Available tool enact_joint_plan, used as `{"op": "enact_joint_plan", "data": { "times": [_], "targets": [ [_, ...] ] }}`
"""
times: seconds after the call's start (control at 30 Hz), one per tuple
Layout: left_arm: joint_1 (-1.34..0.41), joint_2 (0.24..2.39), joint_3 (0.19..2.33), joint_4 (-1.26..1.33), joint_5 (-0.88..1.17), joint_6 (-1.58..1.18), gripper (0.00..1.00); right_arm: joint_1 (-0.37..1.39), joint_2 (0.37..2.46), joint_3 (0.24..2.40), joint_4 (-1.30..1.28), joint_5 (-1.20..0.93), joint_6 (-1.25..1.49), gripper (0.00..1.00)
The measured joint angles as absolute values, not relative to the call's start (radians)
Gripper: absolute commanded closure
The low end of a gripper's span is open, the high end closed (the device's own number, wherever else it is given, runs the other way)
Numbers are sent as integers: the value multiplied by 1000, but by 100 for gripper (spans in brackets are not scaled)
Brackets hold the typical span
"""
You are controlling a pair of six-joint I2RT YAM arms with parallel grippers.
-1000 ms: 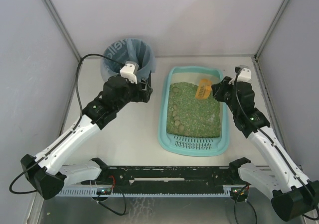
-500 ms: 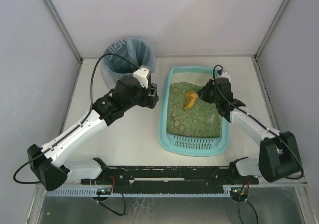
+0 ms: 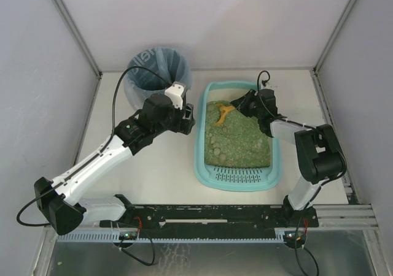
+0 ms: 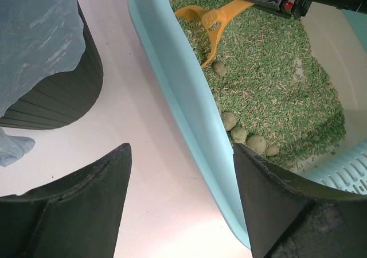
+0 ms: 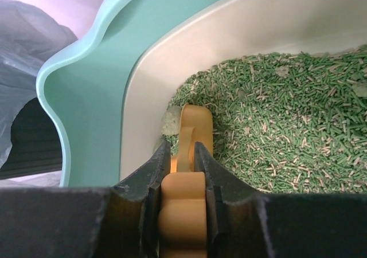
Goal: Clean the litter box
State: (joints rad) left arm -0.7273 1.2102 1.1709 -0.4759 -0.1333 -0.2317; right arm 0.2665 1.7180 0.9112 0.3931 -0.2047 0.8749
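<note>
The light-teal litter box [image 3: 201, 148] lies right of centre, filled with green litter [image 3: 242, 138], its grille [image 3: 239, 176] at the near end. My right gripper [image 3: 241, 106] is shut on the handle of the orange scoop [image 3: 222, 111], whose head digs into the litter at the far left corner. In the right wrist view the fingers [image 5: 182, 146] clamp the scoop [image 5: 195, 126] beside a pale clump [image 5: 171, 120]. My left gripper [image 3: 189, 118] stands open [image 4: 182, 149] high by the box's left rim [image 4: 189, 109]. Several clumps [image 4: 238, 133] lie along that side.
A round black bin lined with a blue bag [image 3: 158, 67] stands at the back, left of the box and close to my left gripper [image 4: 51, 80]. Grey walls close in the table on three sides. The arm bases and a black rail [image 3: 209, 214] run along the near edge.
The right gripper has carried the scoop left and down into the litter at the far left corner. The left arm moved slightly towards the box's rim, then held still.
</note>
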Motion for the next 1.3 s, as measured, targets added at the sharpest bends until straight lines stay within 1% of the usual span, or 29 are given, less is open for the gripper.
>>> {"op": "enact_joint_plan", "data": {
  "times": [0.37,0.73,0.93,1.1,1.3],
  "targets": [
    [-727,1214,1171,-478,-135,-226,24,285,1660,858,432,-272,836,100],
    [-727,1216,1171,-482,-135,-224,24,309,1456,728,411,-233,826,100],
    [-727,1216,1171,-482,-135,-224,24,315,1270,714,284,-130,769,100],
    [-727,1215,1171,-482,-135,-224,24,317,1135,737,91,-4,665,100],
    [-727,1216,1171,-482,-136,-224,24,318,1095,780,-113,83,580,100]
  ]
}}
